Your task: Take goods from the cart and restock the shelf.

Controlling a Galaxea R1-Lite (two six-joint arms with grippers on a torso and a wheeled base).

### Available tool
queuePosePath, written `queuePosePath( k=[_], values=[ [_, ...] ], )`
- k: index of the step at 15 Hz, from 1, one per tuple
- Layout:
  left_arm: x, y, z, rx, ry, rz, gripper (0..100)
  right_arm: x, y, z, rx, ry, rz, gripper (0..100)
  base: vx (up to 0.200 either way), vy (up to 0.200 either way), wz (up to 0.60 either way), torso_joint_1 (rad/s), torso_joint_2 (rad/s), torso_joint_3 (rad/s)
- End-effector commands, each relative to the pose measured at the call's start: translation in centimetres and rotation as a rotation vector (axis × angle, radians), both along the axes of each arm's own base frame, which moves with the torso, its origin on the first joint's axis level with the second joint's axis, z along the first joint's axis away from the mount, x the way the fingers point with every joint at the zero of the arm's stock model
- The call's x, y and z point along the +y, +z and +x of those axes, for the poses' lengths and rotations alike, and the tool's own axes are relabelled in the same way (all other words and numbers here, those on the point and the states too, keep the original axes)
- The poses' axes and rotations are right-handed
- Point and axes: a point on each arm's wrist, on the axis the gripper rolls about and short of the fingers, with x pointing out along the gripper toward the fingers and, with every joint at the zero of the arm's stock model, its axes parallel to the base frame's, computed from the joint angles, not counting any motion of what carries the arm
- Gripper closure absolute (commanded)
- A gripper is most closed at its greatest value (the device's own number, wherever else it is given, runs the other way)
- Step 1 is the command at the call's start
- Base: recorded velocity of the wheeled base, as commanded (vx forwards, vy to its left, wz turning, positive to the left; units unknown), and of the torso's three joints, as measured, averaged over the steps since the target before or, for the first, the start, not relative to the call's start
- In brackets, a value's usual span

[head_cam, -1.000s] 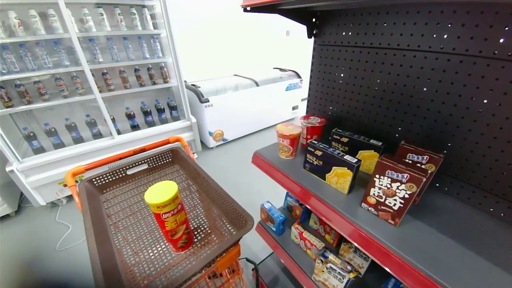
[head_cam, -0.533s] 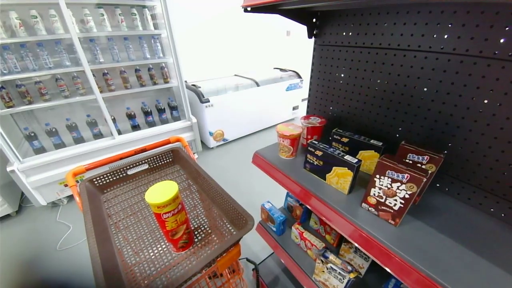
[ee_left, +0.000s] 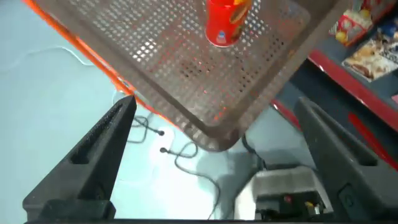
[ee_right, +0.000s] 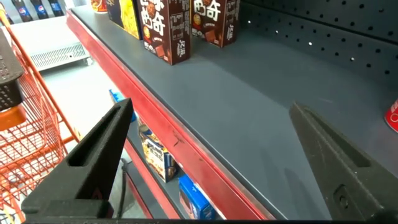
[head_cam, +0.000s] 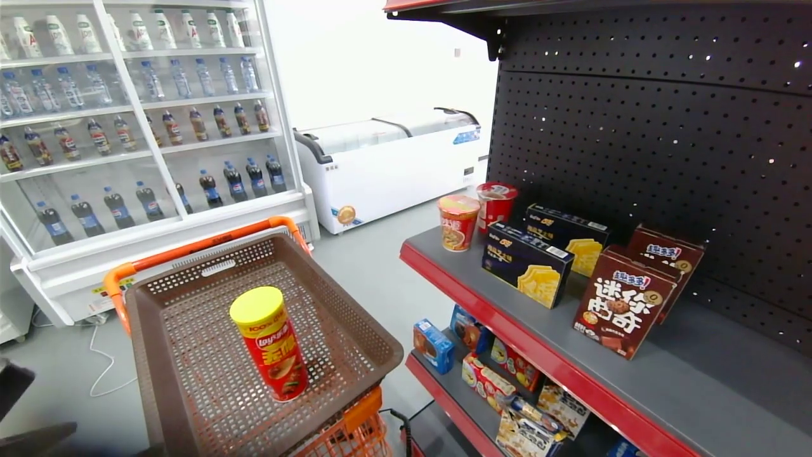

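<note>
Chip can [head_cam: 269, 343] upright in cart basket [head_cam: 355, 317], left of shelf [head_cam: 698, 381]. Left gripper [ee_left: 214, 106] by basket's near corner, right gripper [ee_right: 211, 107] over shelf; both jaws wide. Risk: tall can likely topples if nudged off-centre.

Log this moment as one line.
chip can upright in cart basket | left gripper open near basket | right gripper open by shelf

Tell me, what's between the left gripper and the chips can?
In the left wrist view, the corner rim and bare mesh floor of the brown basket separate the left gripper from the chips can.
</note>
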Motion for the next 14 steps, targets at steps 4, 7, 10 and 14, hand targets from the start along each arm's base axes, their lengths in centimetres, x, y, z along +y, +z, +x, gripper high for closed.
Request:
queuePosePath(
  k=[4, 7, 10, 14],
  values=[
    [-0.1, -4.0, 9.2, 0.084, -0.080, 0.000, 0, 0.0, 0.0, 0.0, 0.000, 0.000, 0.000, 0, 0.000, 0.000, 0.00, 0.000, 0.00, 0.000],
    [-0.5, -6.0, 12.8, 0.010, -0.124, 0.037, 0, 0.0, 0.0, 0.0, 0.000, 0.000, -0.001, 0, 0.000, 0.000, 0.00, 0.000, 0.00, 0.000],
    [-1.0, -8.6, 14.3, -0.042, -0.142, 0.037, 0, 0.0, 0.0, 0.0, 0.000, 0.000, -0.001, 0, 0.000, 0.000, 0.00, 0.000, 0.00, 0.000],
    [-2.4, -11.3, 14.7, -0.087, -0.177, 0.007, 0, 0.0, 0.0, 0.0, 0.000, 0.000, 0.000, 0, 0.000, 0.000, 0.00, 0.000, 0.00, 0.000]
  ],
)
